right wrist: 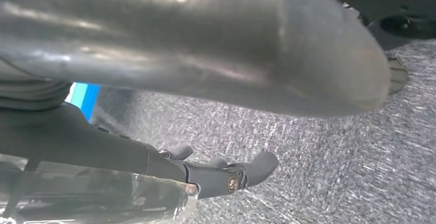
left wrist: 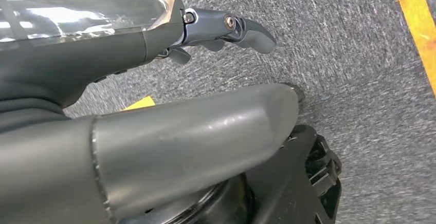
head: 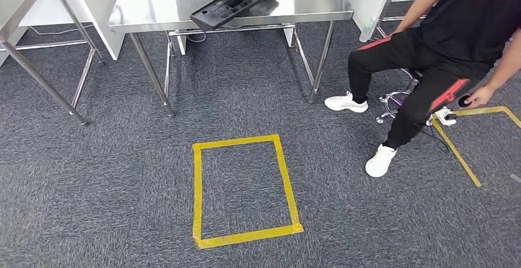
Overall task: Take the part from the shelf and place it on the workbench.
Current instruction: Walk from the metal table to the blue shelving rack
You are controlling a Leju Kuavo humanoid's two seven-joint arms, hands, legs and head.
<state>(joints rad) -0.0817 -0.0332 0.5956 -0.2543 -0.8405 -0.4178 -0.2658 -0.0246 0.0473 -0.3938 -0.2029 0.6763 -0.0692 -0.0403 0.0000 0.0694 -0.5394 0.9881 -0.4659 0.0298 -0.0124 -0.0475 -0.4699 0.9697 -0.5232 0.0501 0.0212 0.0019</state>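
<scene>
The yellow tape rectangle [head: 244, 189] is seen nearest on the carpet. Beyond it, the black part [head: 235, 2] is laid on the tabletop [head: 153, 3], overhanging its front edge, so placement is judged done. Left hand [left wrist: 221, 31] and right hand [right wrist: 226, 172] are hung over carpet, fingers loosely apart, nothing held.

Matt black plastic part [head: 235, 2] — on glossy steel workbench [head: 153, 3]; rough grey carpet [head: 123, 176].

You see the part [head: 235, 2], a black, flat, rectangular moulded piece with recessed cut-outs, lying on the steel tabletop [head: 153, 3] at upper centre of the frame, skewed, one end overhanging the front edge.
</scene>
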